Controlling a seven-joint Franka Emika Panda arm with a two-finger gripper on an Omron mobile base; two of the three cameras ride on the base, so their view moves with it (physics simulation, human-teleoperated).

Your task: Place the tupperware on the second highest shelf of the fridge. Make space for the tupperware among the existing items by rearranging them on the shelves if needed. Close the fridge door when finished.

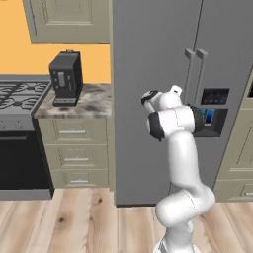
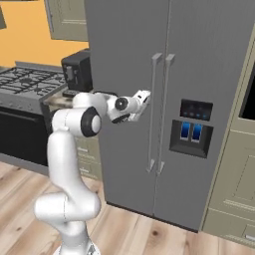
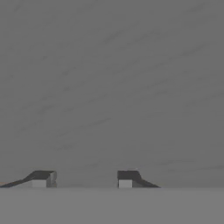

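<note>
We face the fridge (image 2: 164, 99) with both doors shut; its two bar handles (image 2: 160, 112) stand side by side at the middle seam. The plain fridge door (image 1: 148, 74) is on the left, the door with the dark dispenser panel (image 2: 191, 127) on the right. Our gripper (image 3: 83, 179) is raised near the plain door, just left of the handles, and points at its grey steel face. In the hand view its two fingertips (image 3: 41, 178) stand apart with a clear gap and nothing between them.

Left of the fridge, a marbled counter (image 1: 91, 101) carries a black coffee machine (image 1: 65, 78), with a gas stove (image 1: 20, 94) beyond it. Beige cabinets (image 2: 239, 169) flank the fridge on the right. The floor (image 1: 74, 217) is pale wood planks. The shut doors hide the fridge's inside, so we cannot tell where the tupperware is.
</note>
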